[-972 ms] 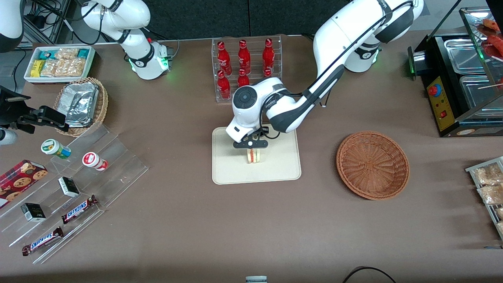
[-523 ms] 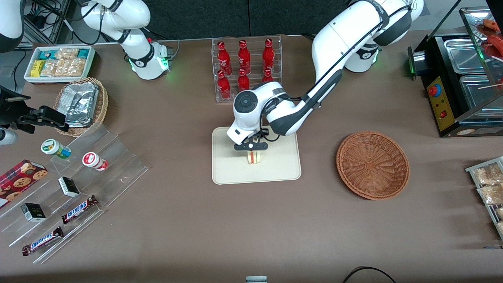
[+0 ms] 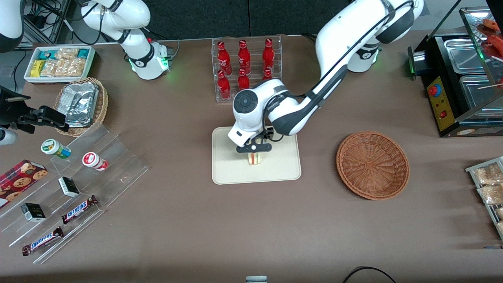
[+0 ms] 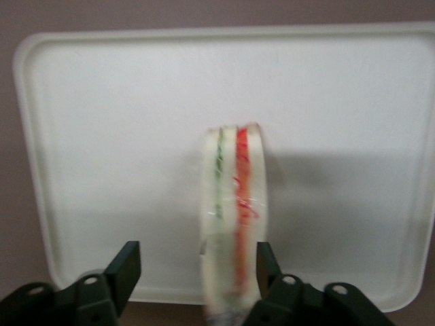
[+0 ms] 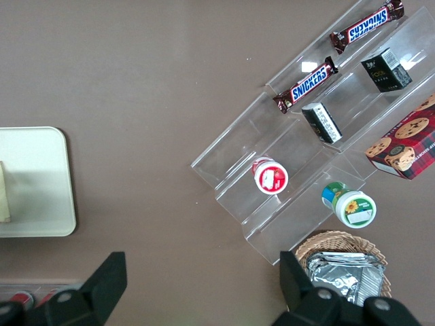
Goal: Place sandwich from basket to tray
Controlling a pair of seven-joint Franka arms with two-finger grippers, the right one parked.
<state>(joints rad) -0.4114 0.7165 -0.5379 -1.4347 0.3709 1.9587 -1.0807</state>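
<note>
The sandwich (image 3: pixel 254 158) stands on its edge on the cream tray (image 3: pixel 232 169), near the tray's middle. My left gripper (image 3: pixel 254 151) hangs just above it, open. In the left wrist view the sandwich (image 4: pixel 234 217) shows its green and orange-red layers and sits between the dark fingers (image 4: pixel 128 268), close against one and with a wide gap to the other. Bare tray (image 4: pixel 122 136) surrounds the gripper (image 4: pixel 196 261) and the wedge. The reddish-brown basket (image 3: pixel 372 165) lies empty, toward the working arm's end of the table.
A rack of red bottles (image 3: pixel 244 67) stands just farther from the front camera than the tray, under the arm's elbow. A clear stepped display (image 3: pixel 70 177) with snacks, a tan basket of foil packets (image 3: pixel 82 104) and a white snack bin (image 3: pixel 59 63) are toward the parked arm's end. A black food warmer (image 3: pixel 463 78) stands past the basket.
The left gripper has shifted slightly nearer the front camera above the tray and the arm's elbow has moved a little. The sandwich stays at the same spot on the tray.
</note>
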